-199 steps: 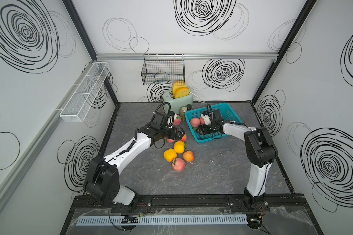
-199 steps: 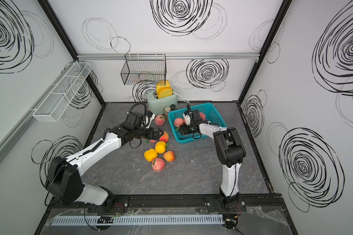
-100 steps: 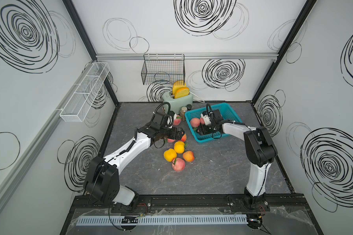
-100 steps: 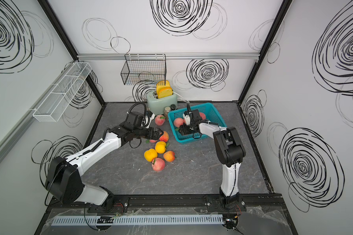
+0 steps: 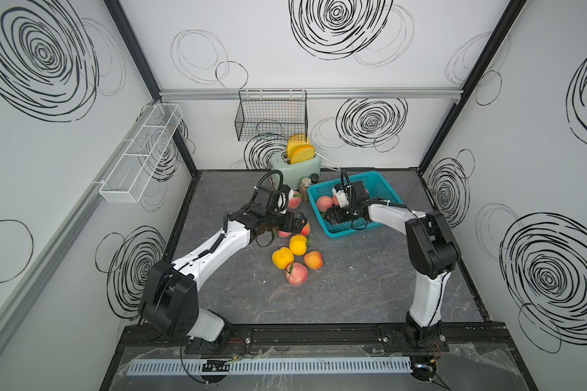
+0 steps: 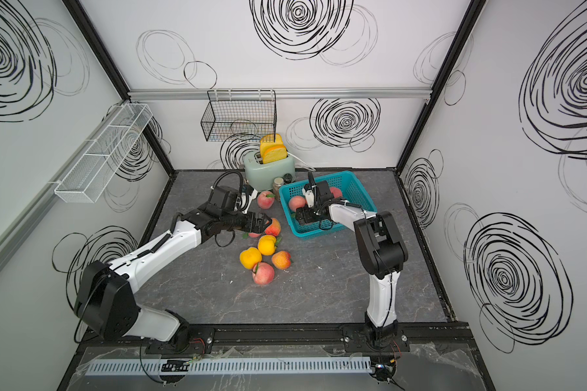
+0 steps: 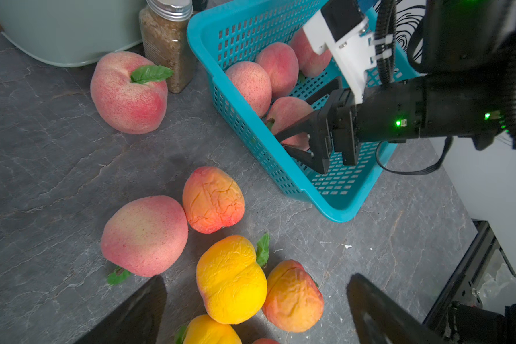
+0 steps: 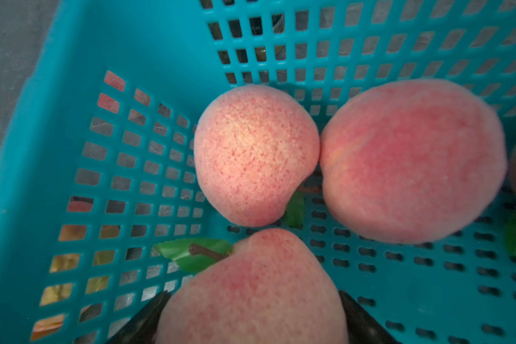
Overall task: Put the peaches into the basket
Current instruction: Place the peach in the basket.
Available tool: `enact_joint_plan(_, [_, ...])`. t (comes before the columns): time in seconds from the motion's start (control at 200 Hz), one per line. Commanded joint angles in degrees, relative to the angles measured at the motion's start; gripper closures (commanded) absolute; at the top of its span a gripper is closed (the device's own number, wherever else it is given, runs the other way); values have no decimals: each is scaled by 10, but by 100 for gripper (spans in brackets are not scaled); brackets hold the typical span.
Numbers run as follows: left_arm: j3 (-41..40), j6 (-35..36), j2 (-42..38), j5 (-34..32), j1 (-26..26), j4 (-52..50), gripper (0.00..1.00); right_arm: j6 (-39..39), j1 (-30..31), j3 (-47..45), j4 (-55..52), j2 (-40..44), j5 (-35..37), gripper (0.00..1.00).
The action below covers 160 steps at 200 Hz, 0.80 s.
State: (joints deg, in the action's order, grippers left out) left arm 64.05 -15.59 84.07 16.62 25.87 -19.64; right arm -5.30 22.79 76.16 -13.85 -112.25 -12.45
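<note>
The teal basket (image 5: 375, 184) stands at the back right of the table. My right gripper (image 5: 332, 216) is down inside it, open, with a pink peach (image 8: 251, 292) lying between its fingers. Two more pink peaches (image 8: 255, 155) (image 8: 411, 160) rest just beyond it on the basket floor (image 8: 57, 119). Left of the basket, several peaches lie loose on the table: two yellow ones (image 5: 298, 244), orange-red ones (image 5: 313, 259) and pink ones (image 5: 297, 273). My left gripper (image 5: 297, 223) hovers open over that cluster, holding nothing; its dark fingers (image 7: 143, 312) straddle a yellow peach (image 7: 231, 280). Another pink peach (image 5: 294, 202) lies by the toaster.
A mint toaster (image 5: 297, 166) with bread slices stands at the back wall, a spice jar (image 5: 305, 188) between it and the basket. A black wire basket (image 5: 271, 118) hangs on the back wall and a white mesh rack (image 5: 139, 159) on the left wall.
My right gripper's jaws have spread wider around the peach in the basket. The left arm has hardly moved.
</note>
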Motion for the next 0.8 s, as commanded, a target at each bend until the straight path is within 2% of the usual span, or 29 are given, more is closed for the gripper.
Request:
enact_joint_plan(0.0, [-5,6,-18,6,-5,10,2,12,4,23,-27,39,12,11])
enact_joint_plan(0.41, [-16,1,-49,-2,0,-4,2,13,13,15,-60,117,36,8])
enact_joint_plan(0.795, [-37,2,-122,-21,5,-58,2,14,49,-26,-109,242,65,7])
